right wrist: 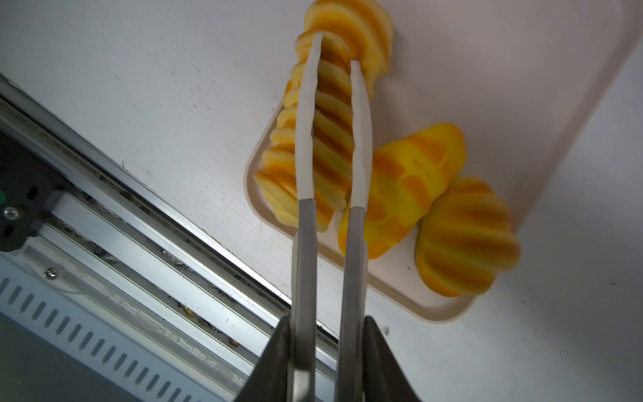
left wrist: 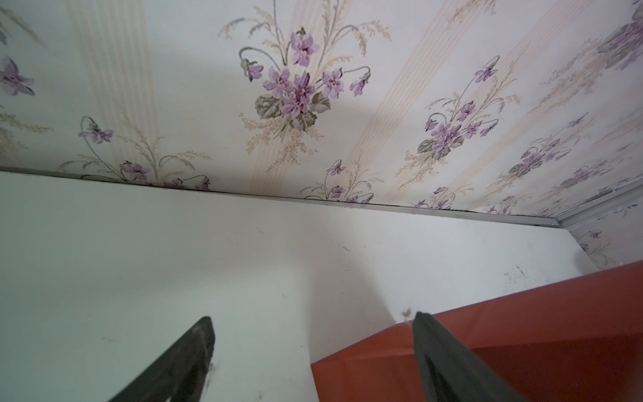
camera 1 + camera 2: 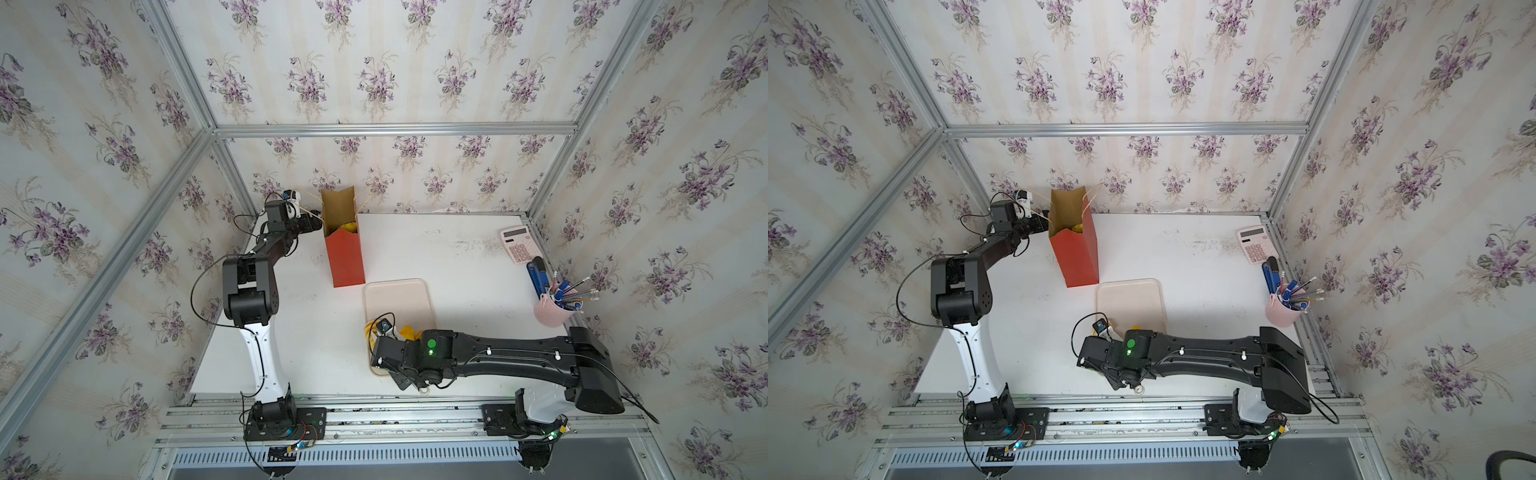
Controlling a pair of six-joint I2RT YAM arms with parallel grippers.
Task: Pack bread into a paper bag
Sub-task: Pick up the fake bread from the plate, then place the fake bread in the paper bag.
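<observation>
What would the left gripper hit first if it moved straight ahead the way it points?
Probably the paper bag: its red corner sits right at one finger of the open left gripper. Otherwise table, then wall; depth unclear.

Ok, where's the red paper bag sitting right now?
In both top views the paper bag stands upright toward the far left of the table, just beyond the beige tray, with the left end effector close at its left side.

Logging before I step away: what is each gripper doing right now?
Left gripper: open, by the tall red paper bag.
Right gripper: closed on metal white-tipped tongs pinching a yellow-orange scored roll.
</observation>
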